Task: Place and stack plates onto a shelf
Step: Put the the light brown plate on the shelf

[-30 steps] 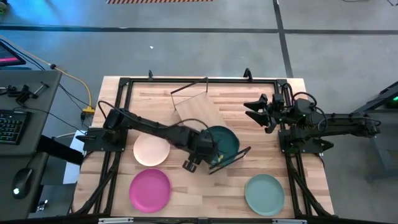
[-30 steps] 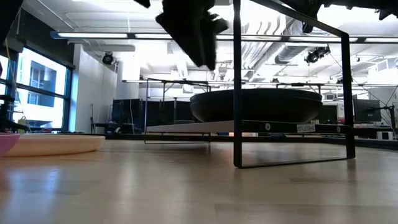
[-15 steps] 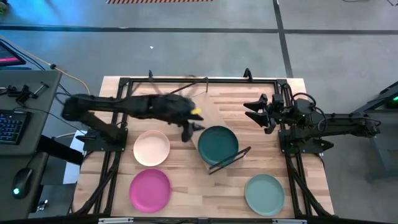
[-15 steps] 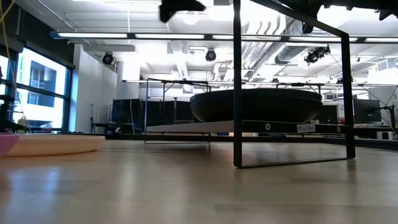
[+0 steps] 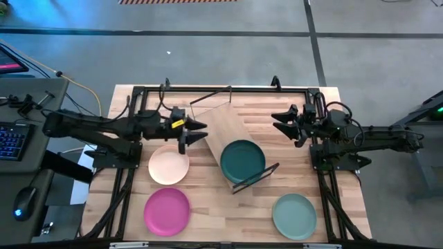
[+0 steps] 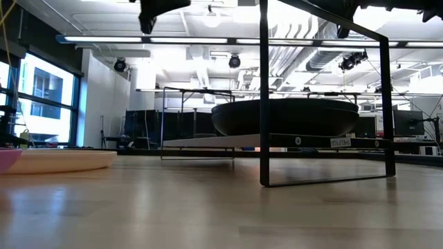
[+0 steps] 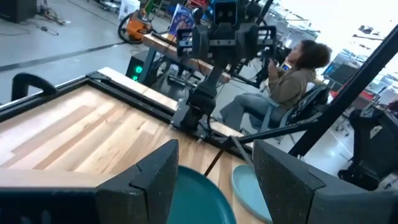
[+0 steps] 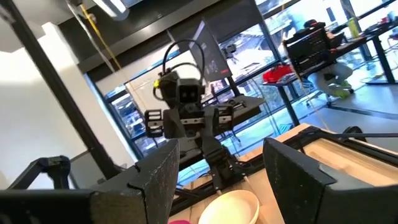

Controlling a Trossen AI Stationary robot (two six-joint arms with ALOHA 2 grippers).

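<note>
Now my left claw [image 5: 197, 128] hangs spread and empty above the worktop [image 5: 277, 104], just beyond the cream plate [image 5: 168, 166]; a second ago it was down at the shelf [image 5: 232, 149] beside the teal plate [image 5: 243, 160]. That plate now sits alone on the shelf's near end, so I judge the first placement done. Cream looks like my nearest next pick, with the pink plate [image 5: 166, 210] and sage plate [image 5: 294, 214] lying well apart. My right claw [image 5: 280, 122] waits spread by its mount.
</note>
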